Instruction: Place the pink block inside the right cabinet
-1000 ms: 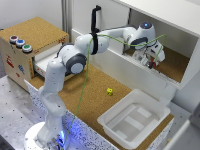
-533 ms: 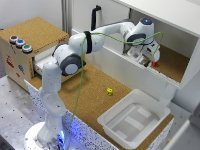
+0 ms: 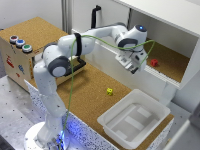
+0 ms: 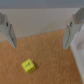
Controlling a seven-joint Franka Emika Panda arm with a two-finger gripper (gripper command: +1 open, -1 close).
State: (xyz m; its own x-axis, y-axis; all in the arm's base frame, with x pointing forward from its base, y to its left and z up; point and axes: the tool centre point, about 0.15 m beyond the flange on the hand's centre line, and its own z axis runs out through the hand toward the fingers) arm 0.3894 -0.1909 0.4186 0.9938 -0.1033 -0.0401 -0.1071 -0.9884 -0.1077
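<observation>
The pink block (image 3: 154,62) lies on the cork floor of the right cabinet (image 3: 176,64), a white-walled compartment open toward the camera, and it sits near the front edge of that floor, apart from the walls. The gripper (image 3: 136,64) hangs just outside the cabinet's opening, beside the block on the exterior view's left and not touching it. Its jaws stand wide apart with nothing between them; the wrist view shows the two fingers (image 4: 7,30) at either side of the picture with bare cork floor in the gap. That same view shows a yellow cube (image 4: 28,65) lying on the cork below the gripper, and the exterior view places this cube on the cork table (image 3: 92,95), between the cabinet's front wall and a white plastic tray (image 3: 134,121). The tray sits near the table's front corner, well apart from the block. At the exterior view's left stands a wooden drawer box (image 3: 22,57) with a cork top and coloured buttons (image 3: 20,44) along its edge.
</observation>
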